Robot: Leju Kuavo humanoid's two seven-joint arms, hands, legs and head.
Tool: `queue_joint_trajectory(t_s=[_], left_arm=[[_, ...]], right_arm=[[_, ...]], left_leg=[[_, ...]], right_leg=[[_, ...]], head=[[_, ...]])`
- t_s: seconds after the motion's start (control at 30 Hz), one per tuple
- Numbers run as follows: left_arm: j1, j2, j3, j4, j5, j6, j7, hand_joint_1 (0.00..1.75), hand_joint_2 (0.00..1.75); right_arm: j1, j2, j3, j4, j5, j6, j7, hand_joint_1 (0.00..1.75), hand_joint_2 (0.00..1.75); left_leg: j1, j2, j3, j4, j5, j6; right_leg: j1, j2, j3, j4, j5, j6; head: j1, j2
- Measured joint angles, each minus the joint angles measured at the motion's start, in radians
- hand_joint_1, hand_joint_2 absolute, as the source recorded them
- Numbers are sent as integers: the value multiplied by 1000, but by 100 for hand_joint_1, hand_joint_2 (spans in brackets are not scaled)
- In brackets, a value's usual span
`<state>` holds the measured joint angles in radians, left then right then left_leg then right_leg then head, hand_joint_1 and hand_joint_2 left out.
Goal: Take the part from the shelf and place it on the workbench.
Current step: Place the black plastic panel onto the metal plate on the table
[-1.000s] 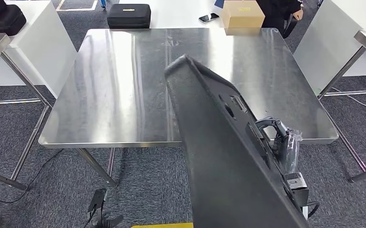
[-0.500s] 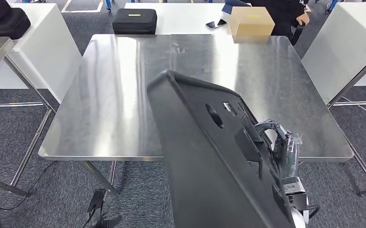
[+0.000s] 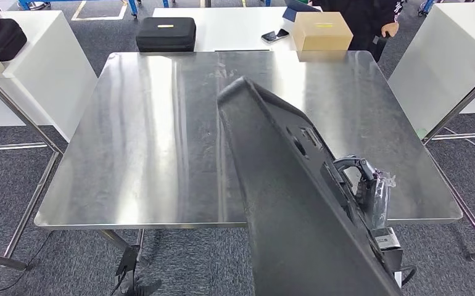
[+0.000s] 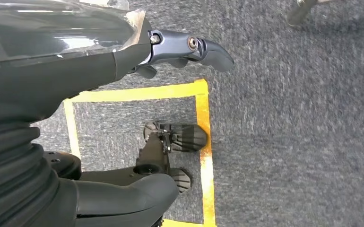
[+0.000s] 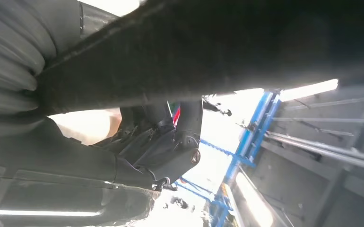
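Part (image 3: 290, 209) tilted, long axis toward workbench (image 3: 148, 135).

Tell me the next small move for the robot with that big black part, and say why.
Probably carry the black panel a little further forward and lower it flat onto the steel workbench. The right robot hand grips the panel's edge, the panel is tilted with its far end over the tabletop, and its near end still overhangs the floor.
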<state>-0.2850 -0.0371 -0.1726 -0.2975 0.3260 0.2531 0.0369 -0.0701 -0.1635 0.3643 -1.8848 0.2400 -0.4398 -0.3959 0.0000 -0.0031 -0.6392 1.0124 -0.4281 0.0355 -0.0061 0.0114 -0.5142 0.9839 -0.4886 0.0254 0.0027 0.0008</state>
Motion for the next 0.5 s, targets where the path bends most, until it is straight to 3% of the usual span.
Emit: queue_joint_trajectory(t_s=[0.07, 0.13, 0.23, 0.27, 0.3, 0.33, 0.4, 0.43, 0.5], left_arm=[[0, 0, 0, 0, 0, 0, 0, 0, 175], [-2, 0, 0, 0, -1, -1, 0, 0, 175], [-4, 0, 0, 0, -2, -5, 2, 0, 175], [-3, 0, -1, 0, -2, -6, 4, 0, 175], [-3, -1, -1, 0, -2, -8, 6, 0, 175], [-3, -1, -1, 0, -2, -8, 9, 0, 175], [-4, -2, -1, 0, -2, -9, 12, 0, 175], [-4, -3, -1, 0, -2, -10, 14, 0, 175], [-7, -4, -1, 0, -2, -14, 17, 0, 175]], right_arm=[[3, -2, 0, -2, -1, 0, 0, 175, 175], [3, -4, -1, -3, -1, -1, -1, 175, 175], [7, -8, -1, -3, -2, -1, -2, 175, 175], [9, -10, 0, -3, -4, -1, -2, 175, 175], [10, -12, 0, -3, -6, -1, -2, 175, 175], [11, -14, 0, -3, -8, -1, -2, 175, 175], [9, -16, 1, -2, -13, 2, -2, 175, 175], [7, -17, 1, -1, -16, 8, -1, 175, 175], [-3, -18, 5, 3, -21, 30, 8, 175, 175]], left_leg=[[0, -1, 17, -8, 2, 15], [3, -1, 34, -13, -3, 28], [3, -3, 50, -14, -19, 37], [3, -4, 56, -14, -25, 37], [3, -5, 65, -14, -32, 36], [3, -7, 75, -14, -40, 35], [2, -8, 97, -14, -56, 29], [0, -9, 105, -13, -64, 25], [-4, -8, 109, -13, -78, 16]], right_leg=[[-1, -1, 0, 10, -2, 13], [-3, -3, -31, 73, -9, 19], [-5, -4, -159, 260, -61, 18], [-5, -4, -194, 296, -76, 19], [-5, -4, -211, 295, -76, 22], [-5, -4, -208, 258, -57, 29], [-4, -6, -168, 118, 26, 42], [-2, -7, -148, 58, 60, 39], [2, -8, -126, 3, 103, 23]], head=[[0, 0], [2, 0], [4, 0], [4, 0], [4, 0], [5, 0], [6, 0], [6, 0], [7, 0]])
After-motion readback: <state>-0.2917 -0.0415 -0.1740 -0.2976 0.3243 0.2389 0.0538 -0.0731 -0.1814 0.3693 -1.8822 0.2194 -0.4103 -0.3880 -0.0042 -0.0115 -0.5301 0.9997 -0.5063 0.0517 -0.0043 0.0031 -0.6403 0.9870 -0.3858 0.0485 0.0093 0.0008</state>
